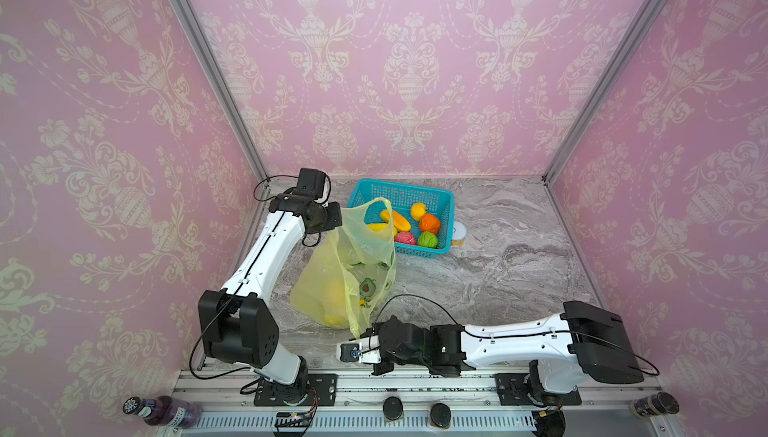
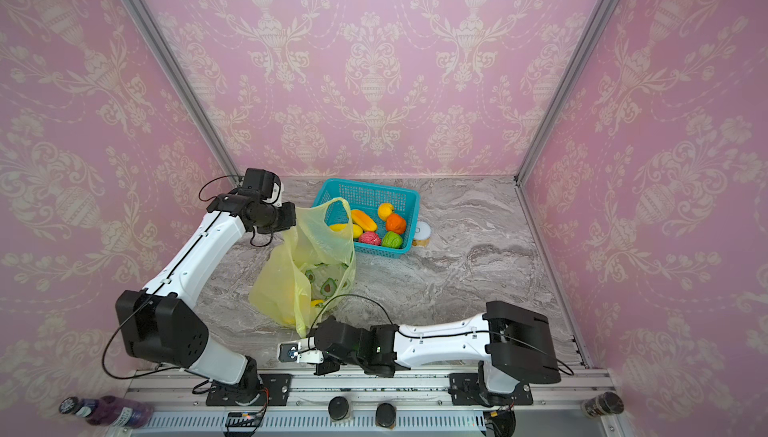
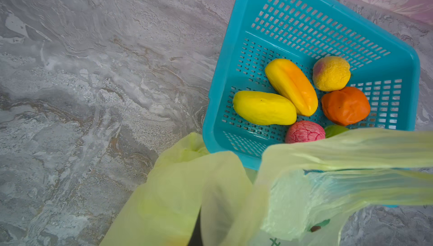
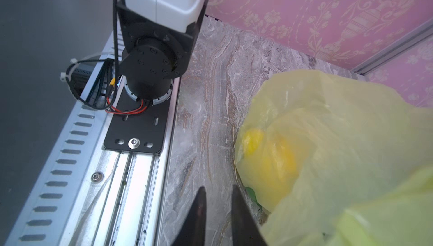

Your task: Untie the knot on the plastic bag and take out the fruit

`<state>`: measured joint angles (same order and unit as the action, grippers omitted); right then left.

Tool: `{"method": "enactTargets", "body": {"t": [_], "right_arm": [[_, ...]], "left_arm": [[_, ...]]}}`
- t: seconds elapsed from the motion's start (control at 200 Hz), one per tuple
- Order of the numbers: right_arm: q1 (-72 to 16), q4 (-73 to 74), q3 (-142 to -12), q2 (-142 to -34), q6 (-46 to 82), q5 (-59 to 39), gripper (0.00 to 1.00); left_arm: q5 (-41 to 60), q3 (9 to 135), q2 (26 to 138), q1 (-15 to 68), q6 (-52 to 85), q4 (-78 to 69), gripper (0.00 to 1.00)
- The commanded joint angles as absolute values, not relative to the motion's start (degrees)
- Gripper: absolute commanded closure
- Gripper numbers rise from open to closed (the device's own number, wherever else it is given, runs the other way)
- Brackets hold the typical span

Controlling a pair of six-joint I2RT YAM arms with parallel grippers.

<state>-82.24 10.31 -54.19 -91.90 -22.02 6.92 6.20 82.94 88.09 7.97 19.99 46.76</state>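
– Left wrist view puts us over the basket [image 3: 304,1]. Six fruit [image 3: 264,108] lie in it, and a stretched handle [image 3: 351,148] of the bag [image 3: 182,186] crosses its near corner.
– So our left gripper [image 1: 336,219] is clamped on that handle?
– We judge so. In both top views it lifts that side of the bag beside the basket, likely to hold the mouth wide so we can reach in.
– And the knot?
– We see none. The two handles lie apart, one raised, one trailing by our right gripper [image 4: 218,187], so we take it as undone.
– Is the right holding that strip?
– No. Its jaws stand apart over bare table [image 4: 206,116], with nothing between them and the bag just beside.
– What's left?
– Fruit shows yellow through the plastic, low in the bag, which sags on the table on our side of the basket. We reckon two are inside, and the free right gripper sits well placed to go in.
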Motion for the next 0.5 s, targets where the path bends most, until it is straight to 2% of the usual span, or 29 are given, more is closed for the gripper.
{"method": "enactTargets", "body": {"t": [0.0, 0.2, 0.33, 0.495], "right_arm": [[-82.9, 8.9, -56.3, -92.0, -21.8, 9.8, 0.47], [-82.8, 13.9, -51.0, -82.8, -19.4, 13.8, 0.30], [-81.0, 15.5, -44.0, -73.0, -17.5, 13.0, 0.24], [-74.6, 16.6, -35.6, -62.8, -12.9, 9.8, 0.23]], "left_arm": [[8.3, 81.7, 84.2, 7.8, 17.6, 45.4, 1.00], [9.7, 80.7, 82.2, 7.8, 16.6, 44.5, 1.00], [11.2, 80.2, 81.5, 7.8, 16.4, 43.8, 1.00], [13.3, 79.0, 78.8, 7.8, 15.9, 41.7, 1.00]]}}
